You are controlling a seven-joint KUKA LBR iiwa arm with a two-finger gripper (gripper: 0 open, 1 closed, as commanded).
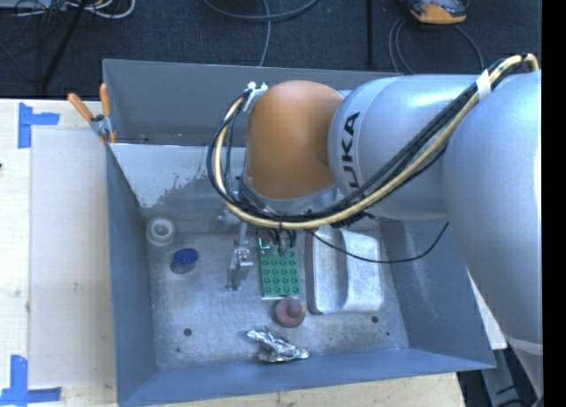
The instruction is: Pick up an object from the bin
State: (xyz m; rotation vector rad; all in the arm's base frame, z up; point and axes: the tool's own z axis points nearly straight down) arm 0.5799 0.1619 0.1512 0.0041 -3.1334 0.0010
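My gripper point(237, 271) reaches down from under the orange wrist cover to the bin floor near the middle. Just to its right a green studded plate point(281, 272) lies flat, its top edge tucked under the wrist. I cannot tell whether the gripper touches the plate. A small reddish-brown round piece point(288, 311) sits right below the plate. A crumpled piece of silver foil point(276, 346) lies by the bin's front wall. Left of the gripper lies a blue round cap point(184, 260).
A small white tape roll point(160, 231) rests at the left near the sloped wall. A shiny silver tray-like container point(347, 274) lies right of the green plate, partly under the arm. The arm and its cables hide the bin's back right.
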